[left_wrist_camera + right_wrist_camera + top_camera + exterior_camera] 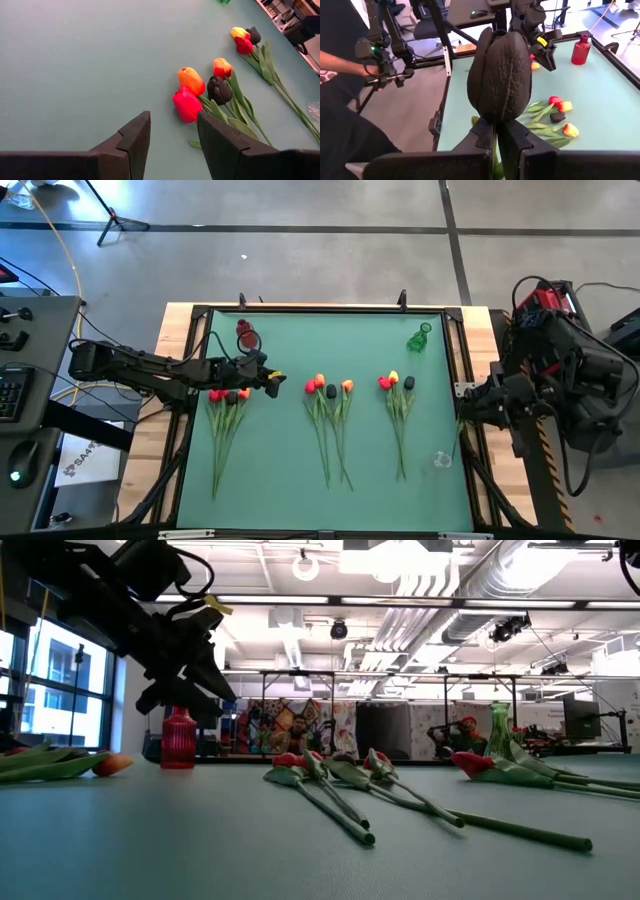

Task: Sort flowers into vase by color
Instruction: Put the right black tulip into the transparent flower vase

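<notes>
Three bunches of tulips lie flat on the green mat: a left bunch (pixel 228 408), a middle bunch (pixel 330 405) and a right bunch (pixel 398 405), with red, orange, yellow and dark heads. My left gripper (pixel 275 380) hovers open above the mat between the left and middle bunches. In its wrist view the left gripper (pixel 174 132) has the middle bunch's red head (pixel 187 104) just ahead of it. My right gripper (pixel 465 408) is at the table's right edge, shut on a dark tulip (pixel 500 75). My right gripper holds the dark tulip just below its head (pixel 495 125), pinched between the two fingers (pixel 482 137). The head stands beyond the fingertips. A bit of green stem or leaf (pixel 495 170) shows behind the fingers. The tulip is lifted clear of the mat.
A red vase (pixel 245 332) stands at the mat's far left. A green vase (pixel 420 337) is at the far right and a clear vase (pixel 443 460) at the near right. A black frame (pixel 320 308) edges the mat. A person's arm (pixel 340 62) shows beyond the table.
</notes>
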